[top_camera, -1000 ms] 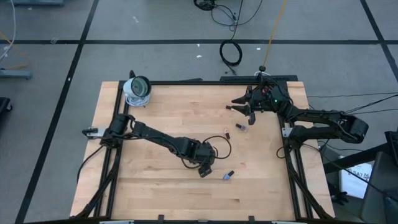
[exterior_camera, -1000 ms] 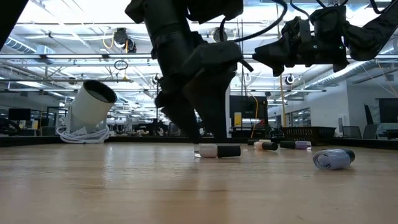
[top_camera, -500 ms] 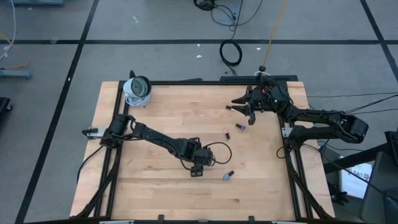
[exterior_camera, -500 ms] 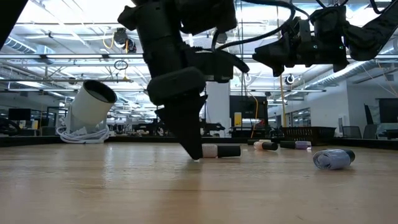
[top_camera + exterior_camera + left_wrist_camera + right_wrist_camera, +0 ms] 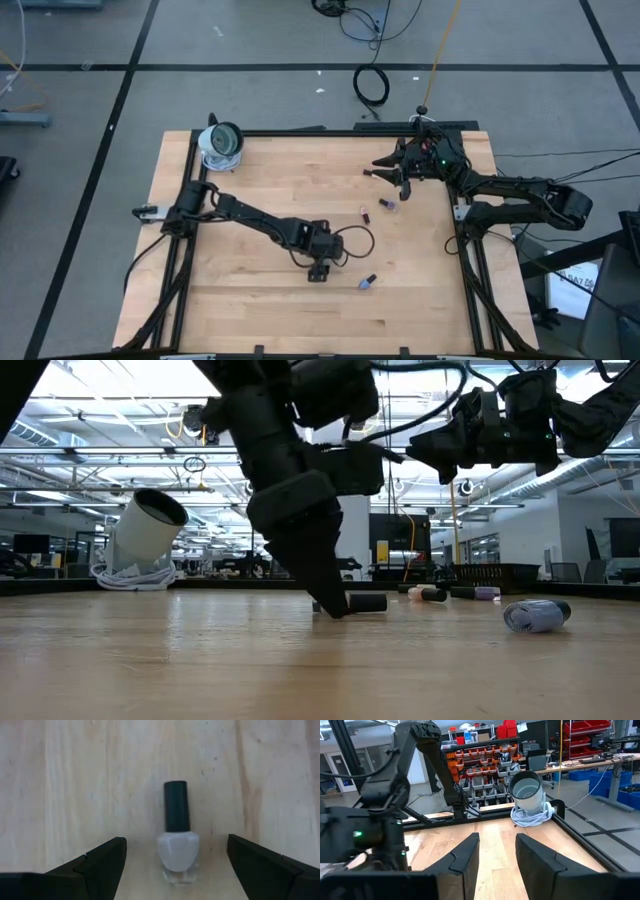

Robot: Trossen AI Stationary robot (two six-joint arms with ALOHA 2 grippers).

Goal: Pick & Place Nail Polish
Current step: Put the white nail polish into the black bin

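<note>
- The left gripper is low over the wooden table, right above a white nail polish bottle that lies on its side.
- Its two fingers are spread wide, one on each side of the bottle and not touching it. I think they are set that way so they can close on the bottle next.
- Only the left wrist view shows the bottle lying between the fingers. From above, the gripper hides it. From the table edge, only the bottle's black cap peeks out beside the finger.
- A blue bottle lies just beside the left gripper. More small bottles lie farther off, near the right gripper.
- The right gripper waits up in the air, at the table's far corner from the left gripper. Its fingers are close together with a small gap, and they hold nothing.
</note>
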